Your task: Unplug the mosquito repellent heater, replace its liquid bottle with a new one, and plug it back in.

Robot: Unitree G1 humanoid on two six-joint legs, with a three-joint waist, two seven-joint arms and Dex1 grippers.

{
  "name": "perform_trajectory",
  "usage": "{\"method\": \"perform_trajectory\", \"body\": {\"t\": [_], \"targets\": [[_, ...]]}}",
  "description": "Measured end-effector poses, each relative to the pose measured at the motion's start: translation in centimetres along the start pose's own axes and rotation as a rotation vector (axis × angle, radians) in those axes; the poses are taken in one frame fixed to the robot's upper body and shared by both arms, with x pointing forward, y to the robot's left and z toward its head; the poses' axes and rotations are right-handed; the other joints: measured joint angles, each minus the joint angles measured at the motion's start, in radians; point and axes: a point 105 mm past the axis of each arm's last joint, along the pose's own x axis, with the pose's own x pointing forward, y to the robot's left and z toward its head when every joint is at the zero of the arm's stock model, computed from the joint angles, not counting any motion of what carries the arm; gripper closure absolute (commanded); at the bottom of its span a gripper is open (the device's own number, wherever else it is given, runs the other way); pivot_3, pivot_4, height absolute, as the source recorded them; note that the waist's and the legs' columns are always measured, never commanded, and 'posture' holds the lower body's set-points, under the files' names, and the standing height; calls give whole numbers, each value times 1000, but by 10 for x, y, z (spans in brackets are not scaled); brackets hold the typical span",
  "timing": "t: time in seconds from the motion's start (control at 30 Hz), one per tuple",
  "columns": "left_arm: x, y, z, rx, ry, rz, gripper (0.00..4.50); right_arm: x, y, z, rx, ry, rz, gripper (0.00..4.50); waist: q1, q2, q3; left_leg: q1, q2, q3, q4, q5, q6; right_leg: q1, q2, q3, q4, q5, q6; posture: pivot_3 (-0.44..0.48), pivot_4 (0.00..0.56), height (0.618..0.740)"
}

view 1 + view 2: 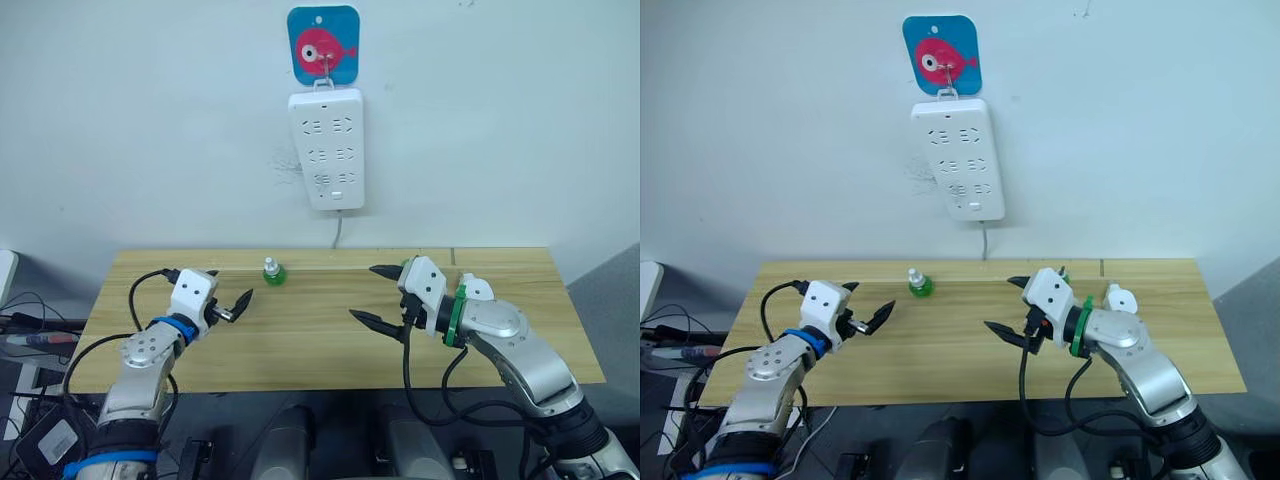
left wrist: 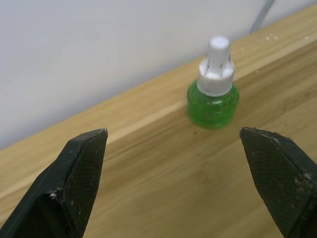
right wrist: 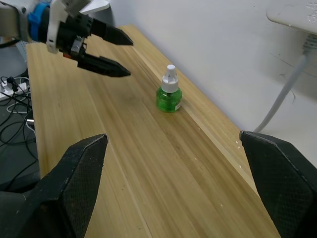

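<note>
A small green liquid bottle (image 1: 272,272) with a white cap stands upright near the table's far edge, left of centre. My left gripper (image 1: 231,285) is open and empty, a short way to the bottle's left and nearer me; the bottle (image 2: 213,94) lies ahead between its fingers. Right of centre, my right gripper (image 1: 375,296) hovers over the table, open wide and empty. A small white rounded unit (image 1: 1121,297), apparently the mosquito repellent heater, lies on the table behind my right forearm, partly hidden. In the right wrist view, the bottle (image 3: 169,93) and left gripper (image 3: 130,59) are both visible.
A long white power strip (image 1: 327,150) hangs on the wall from a blue hook plate with a pink fish (image 1: 323,45), and its cord drops behind the wooden table (image 1: 300,350). Cables lie on the floor at the left.
</note>
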Motion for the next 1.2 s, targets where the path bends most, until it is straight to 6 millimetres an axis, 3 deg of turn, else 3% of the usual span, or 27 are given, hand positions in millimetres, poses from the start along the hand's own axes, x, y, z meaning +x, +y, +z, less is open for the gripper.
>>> {"method": "perform_trajectory", "body": {"t": [0.23,0.5,1.07,1.2], "targets": [[16,-15,-16,-32,21,-64,0,-3,8,6,-6,13,13,36,-9,-5,10,0,0,0,0,0,0,0,0,0,0,0,0,-109,295,740],[37,-25,-16,-71,15,-83,0,-5,19,12,-17,27,39,36,-16,-8,20,0,0,0,0,0,0,0,0,0,0,0,0,-122,313,740],[63,-13,1,-122,-19,-22,0,-12,30,10,5,75,54,36,-26,-13,51,-1,0,0,0,0,0,-1,0,-1,0,0,0,-145,345,740],[64,-15,4,-120,-37,-28,880,-16,34,7,20,88,62,0,-26,-15,60,-1,0,0,0,0,0,0,0,-1,0,0,0,-149,352,740]]}}
